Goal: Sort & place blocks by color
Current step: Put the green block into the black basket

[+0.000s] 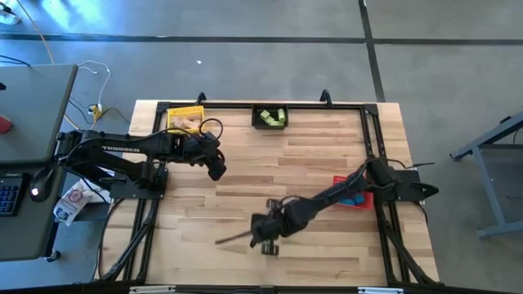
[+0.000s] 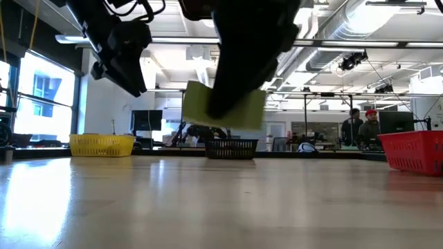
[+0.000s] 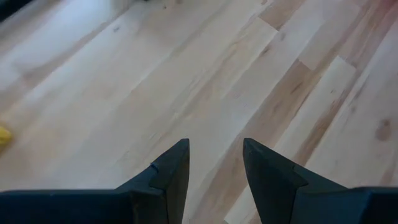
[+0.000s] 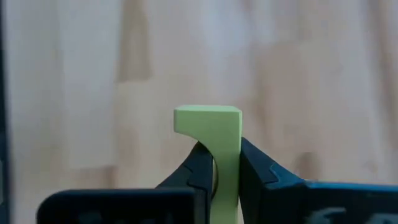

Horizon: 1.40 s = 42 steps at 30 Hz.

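Observation:
My right gripper [image 4: 217, 163] is shut on a light green block [image 4: 208, 121] over the near middle of the table [image 1: 265, 238]. The low view shows the block [image 2: 196, 107] well above the tabletop. My left gripper [image 3: 214, 146] is open and empty, hanging over bare wood at the table's left [image 1: 216, 169], near the yellow bin. Tan blocks [image 1: 186, 123] lie in the yellow bin, green blocks [image 1: 273, 118] in the black bin, and blue blocks [image 1: 357, 198] in the red bin. My right gripper pinches the green block's narrow lower part [image 4: 226, 158] between its two fingers; the wider top juts past the fingertips. The fingers come down from above. The block is lifted clear of the table, its ends [image 2: 255, 111] showing on either side of the gripper.
The yellow bin [image 1: 173, 112] and the black bin [image 1: 257, 117] stand at the far edge. The red bin [image 1: 341, 181] sits at the right, partly under my right arm. Bare wood lies between them. People stand in the room beyond the table [image 2: 363, 124].

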{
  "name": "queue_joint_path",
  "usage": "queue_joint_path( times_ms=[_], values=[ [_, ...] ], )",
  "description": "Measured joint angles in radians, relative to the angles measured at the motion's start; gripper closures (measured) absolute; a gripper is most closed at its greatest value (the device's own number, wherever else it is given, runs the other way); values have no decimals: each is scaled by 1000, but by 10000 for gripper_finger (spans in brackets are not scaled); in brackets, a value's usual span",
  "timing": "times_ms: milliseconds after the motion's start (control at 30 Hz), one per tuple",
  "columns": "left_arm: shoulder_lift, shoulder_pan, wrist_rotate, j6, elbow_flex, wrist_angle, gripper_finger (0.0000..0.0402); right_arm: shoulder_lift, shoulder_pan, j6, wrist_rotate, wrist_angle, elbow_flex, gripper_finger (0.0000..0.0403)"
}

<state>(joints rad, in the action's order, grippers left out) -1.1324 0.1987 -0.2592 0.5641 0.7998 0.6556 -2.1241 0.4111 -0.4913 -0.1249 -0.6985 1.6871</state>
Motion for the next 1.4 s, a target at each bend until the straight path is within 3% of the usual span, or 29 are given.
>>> queue_joint_path(
  times_ms=[167,367,633,900,1033,1400],
  values=[
    [0,-23,-76,-51,0,-1,266,63,-76,75,-78,-74,0,387],
    [0,-59,-83,-78,0,-2,266,160,-184,156,-157,-134,0,382],
    [0,-140,-133,-79,0,-17,266,258,-399,277,-160,-131,0,384],
    [2,-211,-151,-92,-3,-66,266,265,-640,369,-82,-67,0,384],
    [42,-216,-68,-129,-44,-158,266,265,-742,369,-60,-33,0,383],
    [307,-225,-44,-67,-256,-272,266,198,-903,448,51,113,-1,383]
  ],
)
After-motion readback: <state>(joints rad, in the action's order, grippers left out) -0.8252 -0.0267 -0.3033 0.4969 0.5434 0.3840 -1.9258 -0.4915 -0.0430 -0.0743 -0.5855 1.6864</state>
